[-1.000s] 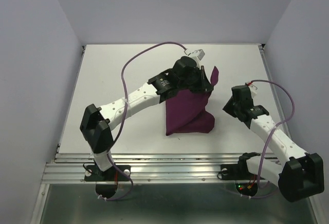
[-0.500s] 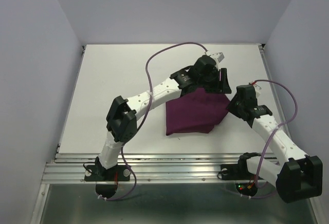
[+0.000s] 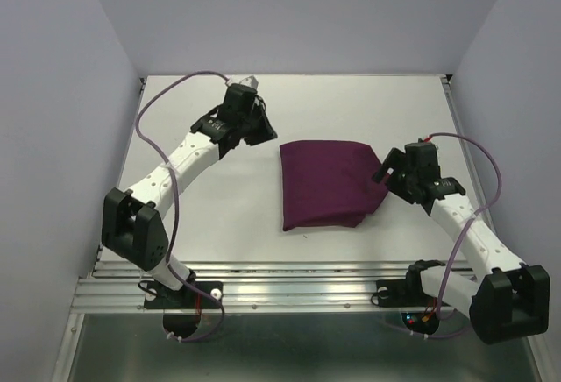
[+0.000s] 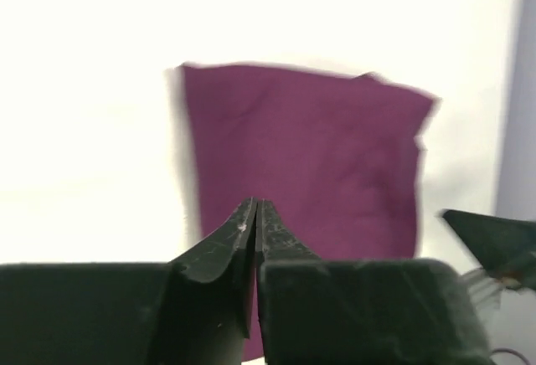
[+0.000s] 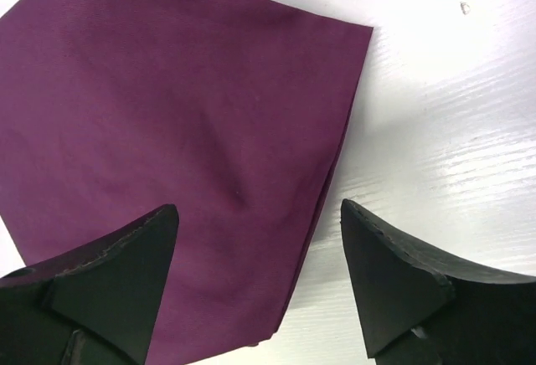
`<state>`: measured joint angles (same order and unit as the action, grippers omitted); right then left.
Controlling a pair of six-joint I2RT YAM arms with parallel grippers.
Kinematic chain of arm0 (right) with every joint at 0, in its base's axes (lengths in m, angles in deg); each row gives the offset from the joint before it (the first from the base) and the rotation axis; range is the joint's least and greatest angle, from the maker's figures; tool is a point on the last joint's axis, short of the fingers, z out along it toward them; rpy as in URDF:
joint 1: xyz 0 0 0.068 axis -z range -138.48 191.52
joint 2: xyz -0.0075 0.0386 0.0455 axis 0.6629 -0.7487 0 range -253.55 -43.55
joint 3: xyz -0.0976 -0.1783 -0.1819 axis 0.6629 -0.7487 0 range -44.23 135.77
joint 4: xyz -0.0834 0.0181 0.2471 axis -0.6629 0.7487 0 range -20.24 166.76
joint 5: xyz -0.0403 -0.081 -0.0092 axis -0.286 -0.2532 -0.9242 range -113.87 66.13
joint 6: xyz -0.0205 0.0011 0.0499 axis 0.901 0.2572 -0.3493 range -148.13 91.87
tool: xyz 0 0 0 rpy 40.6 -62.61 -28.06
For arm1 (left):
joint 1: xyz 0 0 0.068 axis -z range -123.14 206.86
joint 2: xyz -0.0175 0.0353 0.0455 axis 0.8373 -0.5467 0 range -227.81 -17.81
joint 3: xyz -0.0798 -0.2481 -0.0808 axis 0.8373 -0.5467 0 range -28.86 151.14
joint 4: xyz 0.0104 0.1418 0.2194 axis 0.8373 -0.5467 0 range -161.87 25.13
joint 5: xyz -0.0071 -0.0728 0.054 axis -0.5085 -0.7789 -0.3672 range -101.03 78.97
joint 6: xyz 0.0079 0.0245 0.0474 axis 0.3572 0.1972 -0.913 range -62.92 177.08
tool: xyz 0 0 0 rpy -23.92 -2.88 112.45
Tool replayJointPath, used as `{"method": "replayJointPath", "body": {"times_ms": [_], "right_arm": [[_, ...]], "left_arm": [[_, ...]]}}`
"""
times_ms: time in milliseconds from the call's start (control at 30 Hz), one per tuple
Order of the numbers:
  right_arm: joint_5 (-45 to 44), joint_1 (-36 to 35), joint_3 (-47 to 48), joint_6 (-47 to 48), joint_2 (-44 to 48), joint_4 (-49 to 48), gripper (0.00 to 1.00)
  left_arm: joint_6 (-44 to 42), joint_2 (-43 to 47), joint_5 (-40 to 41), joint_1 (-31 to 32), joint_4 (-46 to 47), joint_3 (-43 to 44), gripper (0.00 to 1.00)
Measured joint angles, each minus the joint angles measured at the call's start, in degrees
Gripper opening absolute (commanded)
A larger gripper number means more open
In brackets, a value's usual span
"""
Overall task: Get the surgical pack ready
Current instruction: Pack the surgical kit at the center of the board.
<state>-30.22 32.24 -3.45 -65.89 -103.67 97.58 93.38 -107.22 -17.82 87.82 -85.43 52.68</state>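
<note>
The surgical pack shows as a dark purple cloth (image 3: 324,185), folded into a flat rectangle near the middle of the white table (image 3: 175,215). My left gripper (image 3: 264,130) is shut and empty, a short way left of the cloth's far left corner and clear of it. In the left wrist view its closed tips (image 4: 255,203) point at the cloth (image 4: 310,147). My right gripper (image 3: 383,174) stands wide open at the cloth's right edge. In the right wrist view its fingers (image 5: 260,212) straddle that folded edge of the cloth (image 5: 167,114) with nothing gripped.
Pale walls close in the table on the left, back and right. A ribbed metal rail (image 3: 289,290) runs along the near edge by the arm bases. Purple cables loop over both arms.
The left gripper let go of the cloth's lifted corner and swung away to the left, shutting. The cloth now lies flat and folded. The right gripper opened wide at the cloth's right edge.
</note>
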Motion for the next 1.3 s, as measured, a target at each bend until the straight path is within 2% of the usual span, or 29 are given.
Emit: {"method": "replayJointPath", "body": {"times_ms": [33,67,200,400,533,633,667,733,767,867,1067,1200,1300], "right_arm": [[0.7,0.1,0.0,0.0,-0.2,0.0,0.88],[1.1,0.3,0.0,-0.2,-0.3,-0.1,0.92],[3.4,0.8,-1.2,-1.5,-0.4,-2.4,0.95],[7.8,3.0,-6.7,-4.6,-0.4,-5.9,0.95],[10.8,4.4,-10.1,-6.7,-1.1,-8.3,0.91],[13.2,5.1,-11.8,-8.1,-2.2,-10.7,0.7],[13.8,5.2,-11.9,-8.6,-2.7,-11.5,0.52],[14.7,5.3,-12.0,-9.2,-3.7,-13.2,0.33],[15.1,5.3,-12.0,-9.6,-4.1,-14.0,0.18],[15.5,5.5,-11.3,-9.9,-4.5,-14.5,0.01],[13.5,5.5,-5.1,-7.7,-0.9,-11.7,0.01],[11.1,5.5,-4.3,-6.4,4.2,-10.7,0.01],[8.1,5.5,-4.9,-5.5,4.4,-9.8,0.01]], "left_arm": [[0.1,0.3,1.0,-1.0,-0.1,-3.1,0.0],[0.1,0.3,1.6,-1.5,0.0,-6.2,0.0],[0.7,-3.1,2.3,-1.8,-0.1,-15.9,0.0],[1.5,-10.0,0.8,-1.8,1.8,-19.8,0.0],[1.8,-11.8,-0.8,-1.5,4.2,-20.2,0.0],[1.9,-12.6,-2.3,-0.7,6.9,-20.2,0.0],[2.0,-12.9,-3.0,-0.2,7.9,-20.2,0.0],[2.1,-13.9,-4.5,0.6,10.1,-20.1,0.0],[2.1,-14.8,-5.5,1.0,11.3,-20.0,0.0],[2.1,-17.2,-7.9,2.0,13.2,-18.1,0.0],[1.7,-18.1,-8.4,2.4,13.7,-16.5,0.0],[2.1,-16.0,-8.0,2.6,13.4,-16.1,0.0],[2.7,-13.2,-8.0,3.4,12.8,-14.2,0.0]]}}
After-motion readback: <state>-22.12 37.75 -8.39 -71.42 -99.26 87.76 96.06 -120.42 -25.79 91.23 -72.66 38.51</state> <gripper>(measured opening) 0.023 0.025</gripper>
